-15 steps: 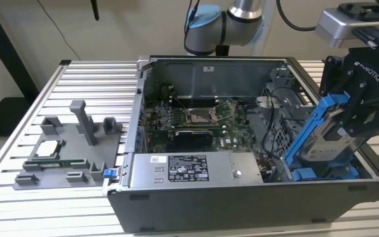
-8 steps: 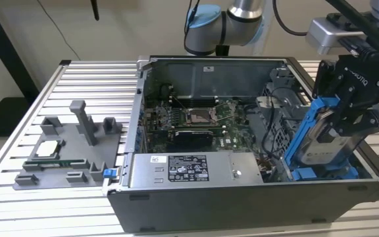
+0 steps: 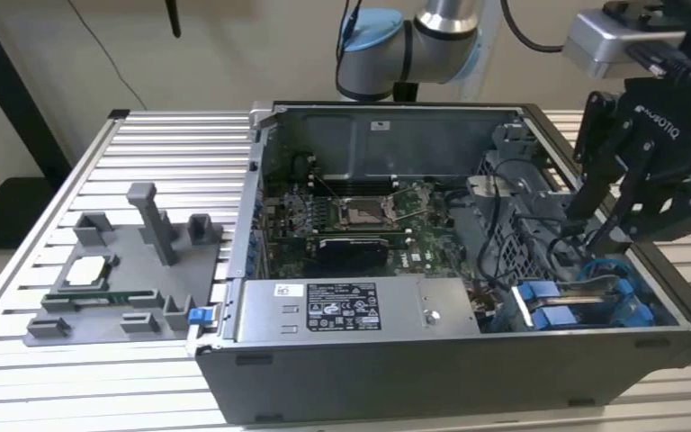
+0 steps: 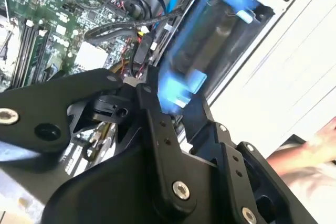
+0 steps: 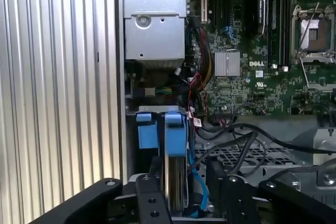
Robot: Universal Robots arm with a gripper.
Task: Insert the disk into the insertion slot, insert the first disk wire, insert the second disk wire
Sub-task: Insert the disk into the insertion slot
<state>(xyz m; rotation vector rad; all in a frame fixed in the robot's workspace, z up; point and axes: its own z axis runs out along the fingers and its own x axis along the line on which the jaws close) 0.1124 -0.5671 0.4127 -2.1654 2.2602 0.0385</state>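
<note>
One disk [image 5: 176,174] stands on edge at the corner of the open computer case [image 3: 442,378]. Its silver-grey side shows in the first wrist view, and its bright blue carrier [image 5: 176,135] caps the far end. It sits in the insertion slot [image 3: 579,301], toward the exterior view's right, with the carrier's end just beside one of the slot's own blue tabs [image 5: 147,129]. The gripper [image 5: 186,182] straddles the disk with its jaws parted. One black finger [image 5: 152,187] lies just beside the disk, while the other finger [image 5: 216,179] stands clear of it, and a thin blue cable [image 5: 197,187] runs through that gap. In the second wrist view the carrier is a blue blur between the fingertips. Black cables [image 5: 247,140] loop past the slot over a perforated grey wall [image 5: 262,158]. Beyond the disk's far end lies the grey power-supply box [image 5: 155,19], and next to that the green motherboard [image 5: 247,77]. The case rests on a slatted metal table [image 3: 141,396], where a grey fixture [image 3: 130,270] stands at the exterior view's left, well apart from the gripper
</note>
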